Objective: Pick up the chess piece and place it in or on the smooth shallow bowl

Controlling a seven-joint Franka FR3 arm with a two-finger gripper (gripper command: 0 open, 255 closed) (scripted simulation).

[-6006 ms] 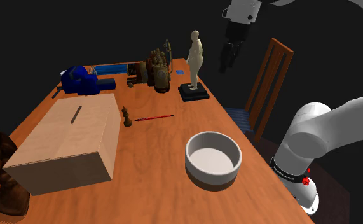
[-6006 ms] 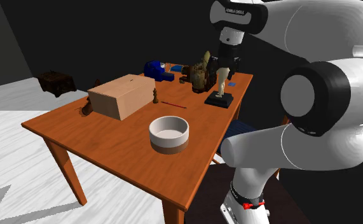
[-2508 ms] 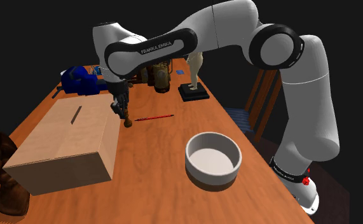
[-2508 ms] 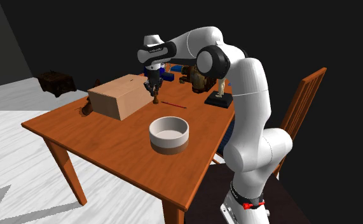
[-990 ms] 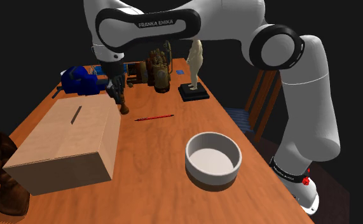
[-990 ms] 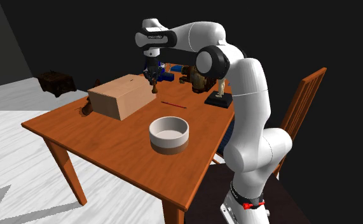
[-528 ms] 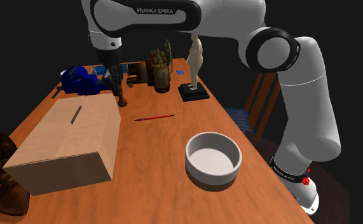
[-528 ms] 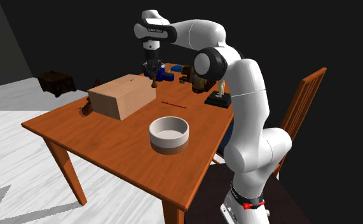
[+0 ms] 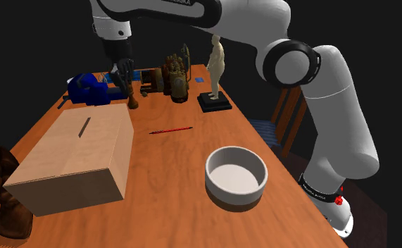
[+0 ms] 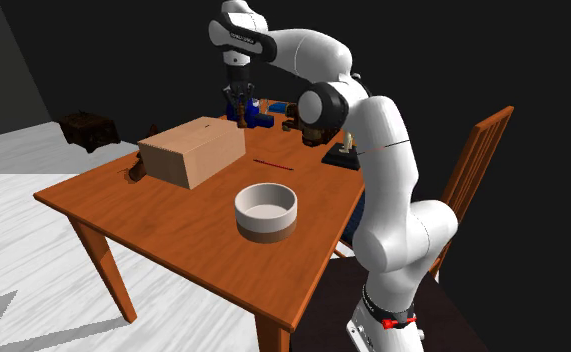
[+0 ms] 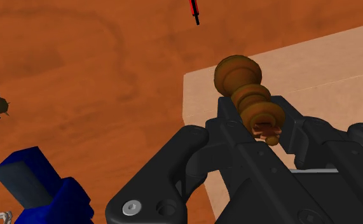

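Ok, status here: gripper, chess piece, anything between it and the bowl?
Gripper shut on chess piece, held above table beside box. Bowl empty, piece not there yet. Red pencil lies flat between; nothing tall in path.

wooden table point(image 10: 173, 225), wooden chair point(image 10: 485, 122) beside it, pale floor point(image 10: 33, 290), black area behind.

so it's a glossy white arm point(image 9: 341, 120) of fat rounded links with dark grey joint rings point(image 9: 265, 65), a black band with tiny white lettering point(image 9: 320, 187) and small red tab point(image 9: 339, 201) near the base, plus a chunky all-black gripper point(image 11: 259, 121) with one silver screw head point(image 11: 131, 207).
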